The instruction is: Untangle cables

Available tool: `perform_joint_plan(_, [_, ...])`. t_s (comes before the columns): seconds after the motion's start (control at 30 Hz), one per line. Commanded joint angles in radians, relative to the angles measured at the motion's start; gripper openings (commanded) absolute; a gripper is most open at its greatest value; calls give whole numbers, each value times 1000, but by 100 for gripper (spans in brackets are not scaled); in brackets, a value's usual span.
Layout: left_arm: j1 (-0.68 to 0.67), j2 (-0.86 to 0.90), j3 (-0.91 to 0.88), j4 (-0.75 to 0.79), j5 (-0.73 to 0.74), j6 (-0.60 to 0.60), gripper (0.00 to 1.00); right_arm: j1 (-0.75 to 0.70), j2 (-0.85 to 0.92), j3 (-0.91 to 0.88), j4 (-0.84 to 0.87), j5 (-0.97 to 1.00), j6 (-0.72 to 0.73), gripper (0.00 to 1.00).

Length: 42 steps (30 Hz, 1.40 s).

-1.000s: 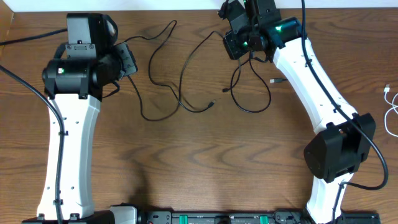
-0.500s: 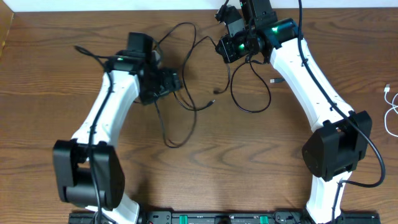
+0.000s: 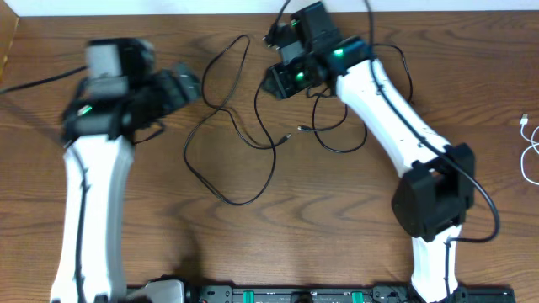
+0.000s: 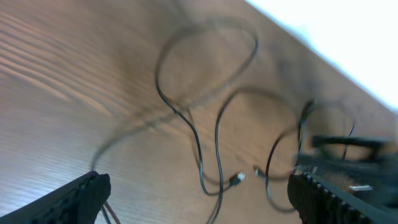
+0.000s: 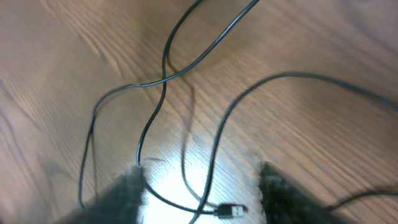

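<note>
Two thin black cables lie loosely overlapped on the wooden table. One cable [image 3: 227, 202] runs in a long loop across the middle; the other cable [image 3: 337, 150] curls under the right arm. Their plug ends [image 3: 289, 135] lie close together. A white cable [image 3: 529, 156] lies at the far right edge. My left gripper [image 3: 187, 87] is open, left of the black loops. In the left wrist view its gripper [image 4: 199, 199] holds nothing, with the cables [image 4: 205, 143] on the table beyond. My right gripper [image 3: 274, 80] is open; a cable and plug [image 5: 233, 211] lie on the table between its blurred fingers [image 5: 118, 199].
The table's back edge and a white wall run along the top of the overhead view. The right arm [image 3: 379, 93] stretches diagonally over the second black cable. A black rail [image 3: 295, 295] lines the front edge.
The left gripper opened, let go of the cable and swung back to the left. The right gripper moved left and opened. The long black loop now lies spread lower on the table.
</note>
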Motion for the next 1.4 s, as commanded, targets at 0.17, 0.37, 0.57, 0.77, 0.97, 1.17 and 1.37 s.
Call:
perform_joint_plan(0.17, [164,-27,13,-42,-40,17,96,104,51,-6,117,111,74,87])
perform_joint_plan(0.37, [204,-22,9,-60,-41,18,96,182,151,-6,241,266,373,81])
perform_joint_plan(0.57, [204,-21,-15,-67,-41,32,96,214,294,-5,392,250,438,76])
perform_joint_plan(0.77, [204,-21,-18,-86,-41,43,96,213,354,-5,521,167,486,75])
perform_joint_plan(0.97, [204,-21,-18,-98,-41,44,96,222,382,-5,592,175,549,68])
perform_joint_plan(1.17, [204,-21,-18,-109,-41,44,96,229,437,-5,630,195,626,56])
perform_joint_plan(1.37, [204,-21,-18,-109,-41,43,96,227,444,-2,632,195,631,26])
